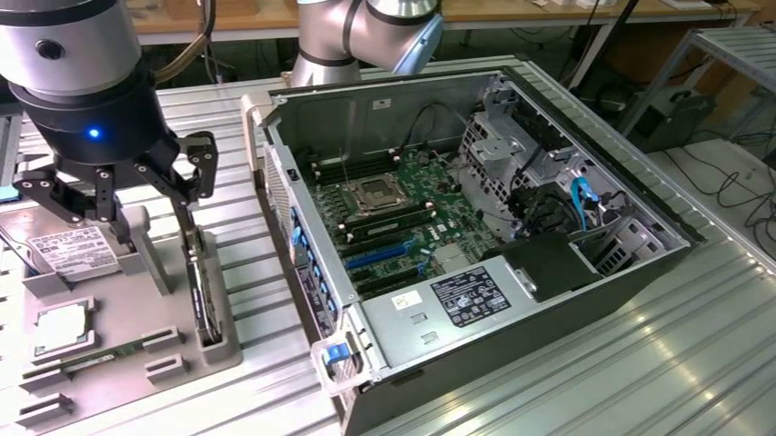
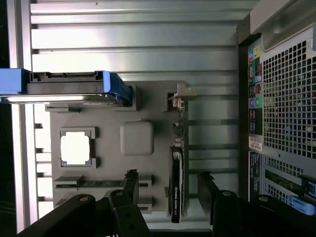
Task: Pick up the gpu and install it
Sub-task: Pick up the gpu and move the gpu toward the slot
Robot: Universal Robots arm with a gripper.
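The gpu (image 1: 202,289) stands on edge in a slot of the grey holder tray (image 1: 155,313), a thin dark card with its pale bracket at the far end. In the wrist view the gpu (image 2: 176,183) shows edge-on, its bracket (image 2: 178,95) at one end. My gripper (image 1: 144,207) hangs just above the tray, open, with nothing held. Seen from the wrist, my gripper (image 2: 169,190) has its two black fingers (image 2: 131,183) on either side of the card, apart from it.
The open computer case (image 1: 631,263) lies at the exterior view's right, motherboard (image 1: 401,213) and blue slots (image 1: 378,256) exposed. The tray also holds a hard drive (image 1: 71,251), a processor (image 1: 61,327) and a memory stick (image 1: 107,356). The arm's base (image 1: 363,32) stands behind the case.
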